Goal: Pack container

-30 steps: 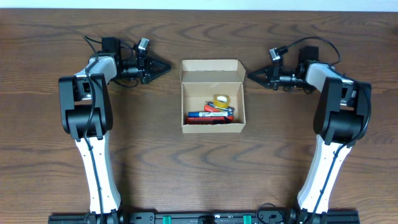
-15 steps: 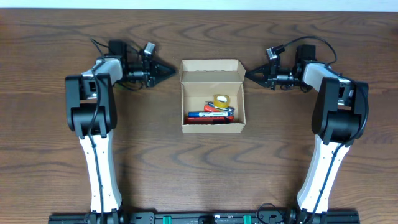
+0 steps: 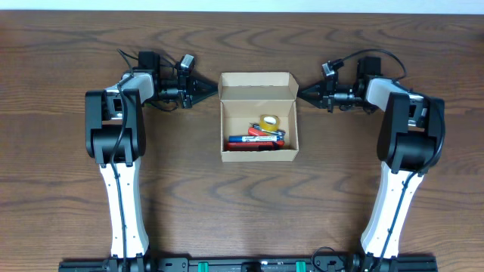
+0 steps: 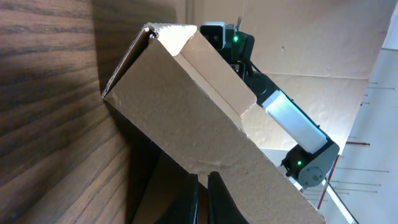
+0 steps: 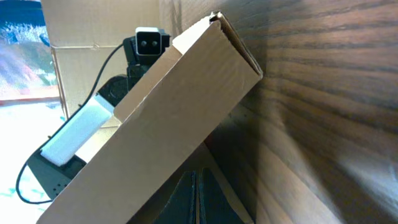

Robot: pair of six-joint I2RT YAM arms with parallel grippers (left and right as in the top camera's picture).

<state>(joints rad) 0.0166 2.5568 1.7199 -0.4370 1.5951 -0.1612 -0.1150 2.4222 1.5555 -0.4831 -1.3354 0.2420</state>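
"Container (image 3: pixel 239 117) position, please?"

"You'll find it mid-worktop (image 3: pixel 242 211), a little toward 12 o'clock, exactly where it stood a second ago. Its lid flap (image 3: pixel 257 89) is thrown back on the 12 o'clock side. Inside lie a yellow tape roll (image 3: pixel 268 121) and, against the 6 o'clock wall, a red box cutter and a blue marker (image 3: pixel 253 140)."

"And the arms?"

"Both have closed in on it. Your left tool (image 3: pixel 214 90) stood a short gap off a second ago and has slid up to the box's 10 o'clock corner. Your right tool (image 3: pixel 302 91) has crept in at the 2 o'clock corner. Each tip sits right at the edge of the lid flap; whether they touch it, I cannot tell."

"Tool state?"

"Both are pinched together to a point, with nothing between the fingers. Each wrist camera shows you a cardboard side filling the view just ahead of the fingertips."
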